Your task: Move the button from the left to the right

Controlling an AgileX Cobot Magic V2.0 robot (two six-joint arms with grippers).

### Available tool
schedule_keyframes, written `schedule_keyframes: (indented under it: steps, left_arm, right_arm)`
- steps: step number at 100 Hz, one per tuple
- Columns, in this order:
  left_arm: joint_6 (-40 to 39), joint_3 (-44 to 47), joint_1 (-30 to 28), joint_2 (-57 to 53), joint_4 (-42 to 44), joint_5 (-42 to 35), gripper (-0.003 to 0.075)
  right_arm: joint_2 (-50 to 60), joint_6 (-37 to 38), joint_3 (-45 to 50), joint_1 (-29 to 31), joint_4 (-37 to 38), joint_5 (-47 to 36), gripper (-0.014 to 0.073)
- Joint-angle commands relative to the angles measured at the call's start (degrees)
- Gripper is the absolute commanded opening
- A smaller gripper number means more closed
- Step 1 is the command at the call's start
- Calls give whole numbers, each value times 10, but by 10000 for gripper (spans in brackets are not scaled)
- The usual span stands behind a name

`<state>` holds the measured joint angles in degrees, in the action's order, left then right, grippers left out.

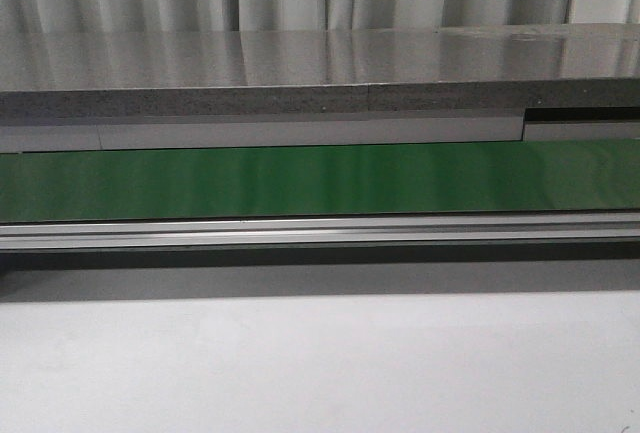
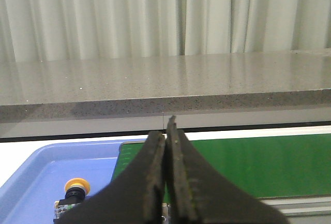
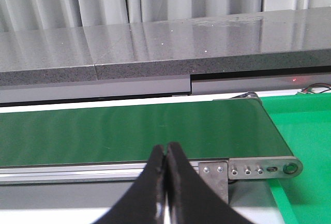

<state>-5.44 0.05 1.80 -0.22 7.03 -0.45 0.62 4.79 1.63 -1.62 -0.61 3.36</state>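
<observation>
The button [image 2: 76,186] lies in a blue tray [image 2: 31,175] at the left end of the green belt [image 2: 258,164], seen only in the left wrist view, at about eight o'clock from the left gripper [image 2: 166,125]. Its round yellow cap sits on a black blocky body, and it seems to stand upright, though the gripper hides part of it.

It looks small, light and rigid, with a smooth plastic cap that could slip. The flat sides of the black body offer the surer hold, pinched across the block rather than on the rounded cap.

The blue tray appears to hold nothing else in the part that shows. A green bin [image 3: 305,131] stands at the right end of the belt, and its visible part is bare.

The left gripper has its fingers pressed together on nothing. The right gripper [image 3: 166,149] is likewise closed and empty, above the belt's near rail.
</observation>
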Motion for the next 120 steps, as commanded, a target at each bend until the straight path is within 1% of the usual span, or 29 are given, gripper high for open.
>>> schedule_keyframes:
  steps: [1, 36, 48, 63, 80, 109, 120]
  left_arm:
    - [-3, 20, -1, -18, -5, -39, -20]
    - [-3, 19, -1, -18, -14, -42, -20]
    - [-3, -2, -1, -16, -30, -21, -20]
    - [-3, -64, -1, 15, -40, 75, -20]
    - [-3, -158, -1, 88, -46, 142, -20]
    - [-3, -356, -1, 276, -46, 350, -20]
    - [-3, -423, -1, 347, -46, 416, -20]
  right_arm:
    - [12, -2, -9, 0, 6, -42, -68]
    - [12, -2, -9, 0, 6, -42, -68]
    - [12, -2, -9, 0, 6, -42, -68]
    - [12, -2, -9, 0, 6, -42, -68]
    - [12, -2, -9, 0, 6, -42, -68]
    - [12, -2, -9, 0, 6, -42, -68]
    - [12, -2, -9, 0, 6, -42, -68]
